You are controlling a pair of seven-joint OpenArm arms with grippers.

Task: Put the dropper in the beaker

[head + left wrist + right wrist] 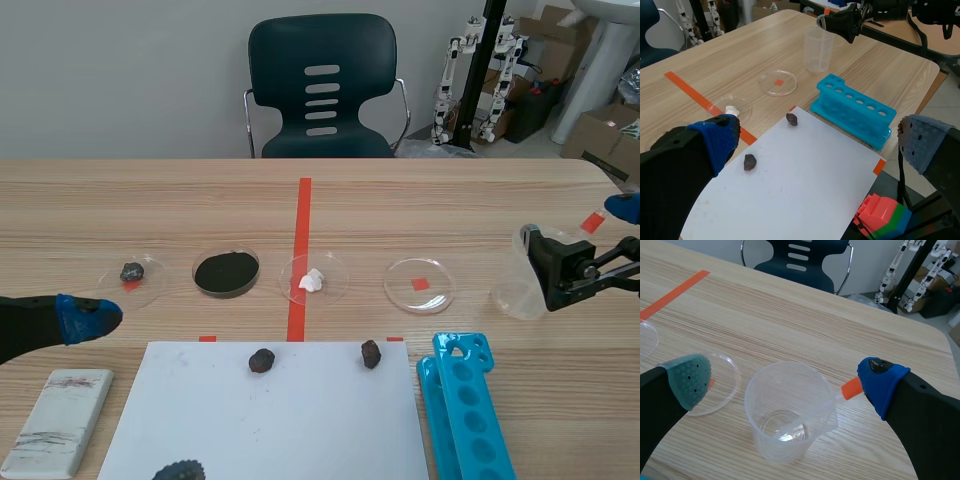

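Between spread fingers of right hand (785, 382): dropper (851, 388) leans inside beaker (760, 435), orange bulb over rim. Looks done; only pulling clear remains.

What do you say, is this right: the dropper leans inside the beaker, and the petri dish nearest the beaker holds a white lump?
Not quite. The dropper leans inside the beaker, but the petri dish nearest the beaker is empty; the white lump lies in the next dish along. The scene view shows it.
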